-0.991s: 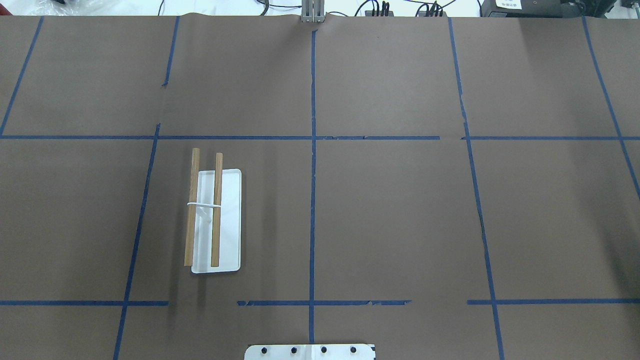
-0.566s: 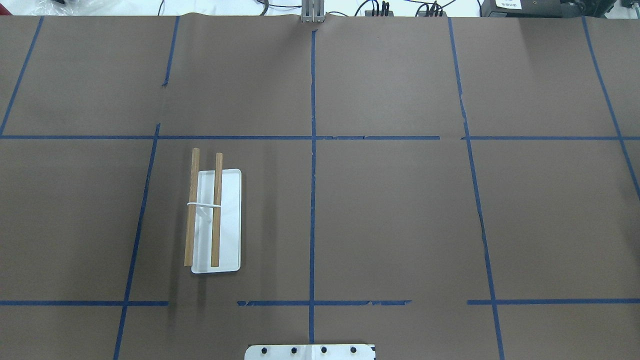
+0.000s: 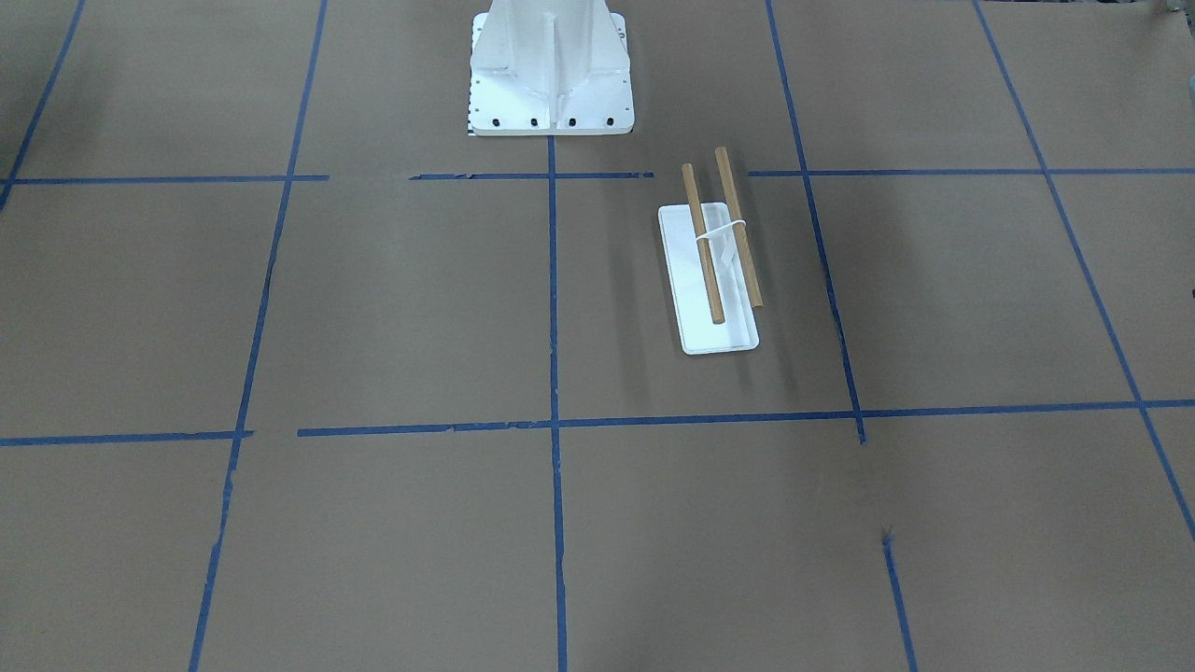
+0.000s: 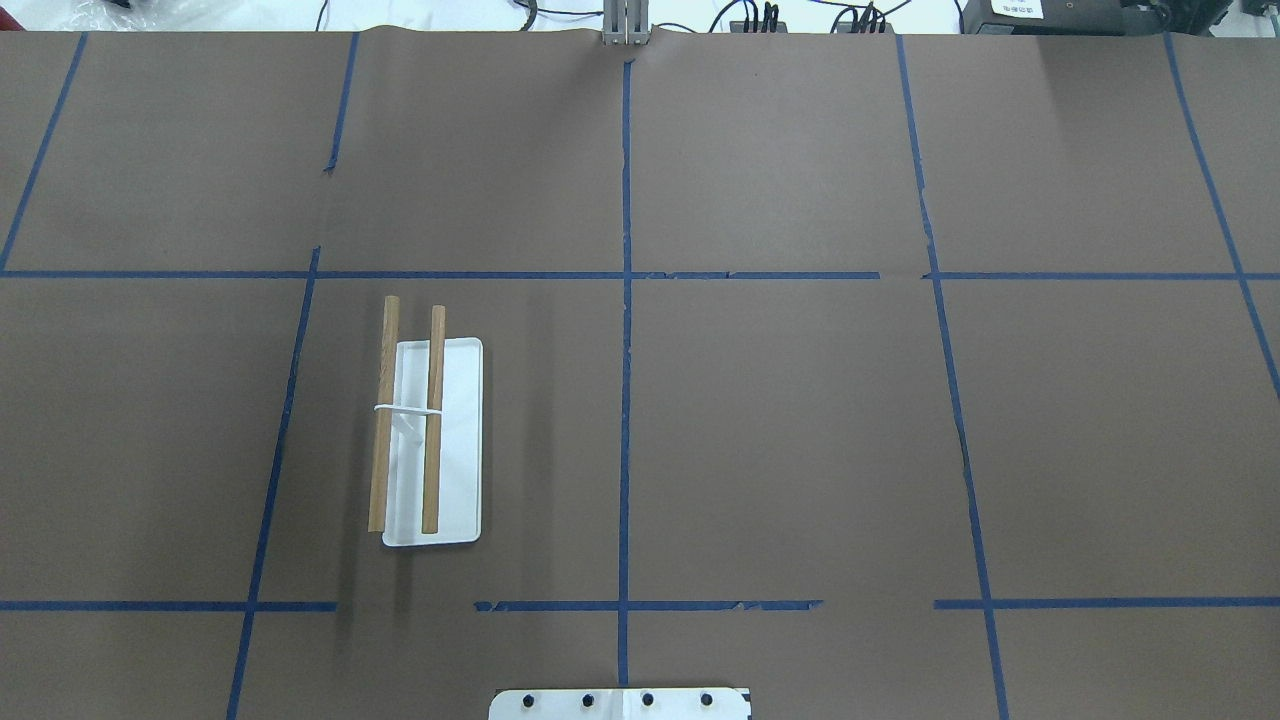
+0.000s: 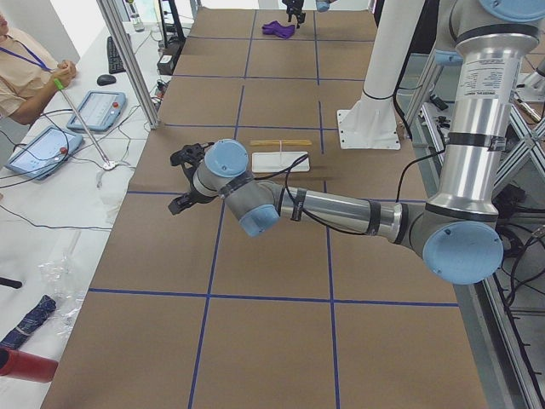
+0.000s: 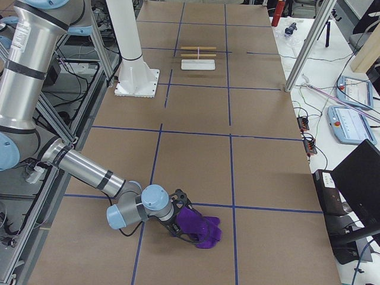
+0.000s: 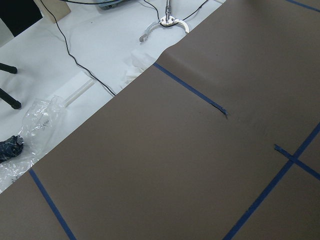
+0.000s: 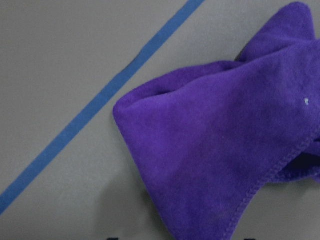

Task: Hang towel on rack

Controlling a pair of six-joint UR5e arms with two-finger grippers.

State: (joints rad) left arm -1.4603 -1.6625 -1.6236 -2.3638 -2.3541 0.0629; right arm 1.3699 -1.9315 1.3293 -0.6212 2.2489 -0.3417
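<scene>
The rack [image 4: 458, 450] has a white tray base and two wooden dowels [image 4: 432, 420] and stands left of the table's middle line; it also shows in the front-facing view [image 3: 724, 331]. A purple towel [image 6: 200, 228] lies crumpled on the brown paper at the table's right end and fills the right wrist view [image 8: 225, 150]. My right gripper [image 6: 183, 227] is down at the towel's edge; it is open. My left gripper [image 5: 177, 181] hovers above the table's left end, far from the rack; it is open.
The white pedestal base [image 3: 551, 84] stands at the robot's side of the table. Blue tape lines [image 4: 625, 400] divide the brown paper. Beyond the far side are tablets [image 5: 98, 109], cables, a metal post and a seated person [image 5: 25, 68].
</scene>
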